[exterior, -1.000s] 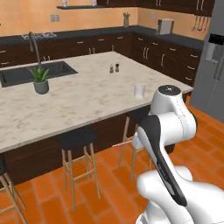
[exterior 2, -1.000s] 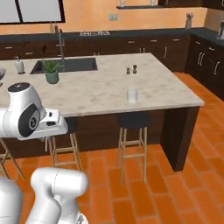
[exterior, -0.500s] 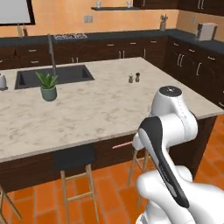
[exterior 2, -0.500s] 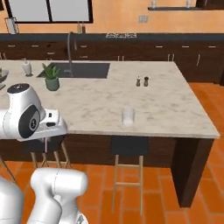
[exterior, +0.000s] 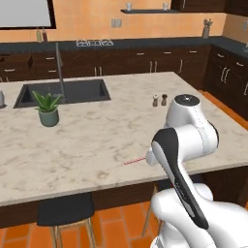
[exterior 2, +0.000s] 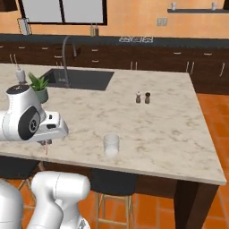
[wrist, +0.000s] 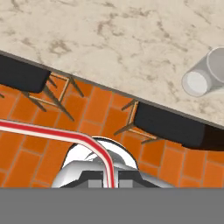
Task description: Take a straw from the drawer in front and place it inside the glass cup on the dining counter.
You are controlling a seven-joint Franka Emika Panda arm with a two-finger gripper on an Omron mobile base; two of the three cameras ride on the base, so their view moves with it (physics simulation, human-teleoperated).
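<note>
A thin pink-red straw sticks out sideways from my hand, over the floor in front of the beige marble dining counter. From the right it shows as a short stick hanging under my gripper, which is shut on it. Along the hand, the straw runs in from the left and bends down between the finger tips of my gripper. The clear glass cup stands upright near the counter's front edge, to the right of my hand, and sits at the hand view's right edge. The drawer is out of view.
A dark sink with a tall faucet and a potted plant occupy the counter's far left. Salt and pepper shakers stand mid-counter. Black stools sit under the front edge on orange tile.
The whole scene has shifted: the base has driven, so the island now faces me squarely and closer. The arm keeps its pose with the straw held.
</note>
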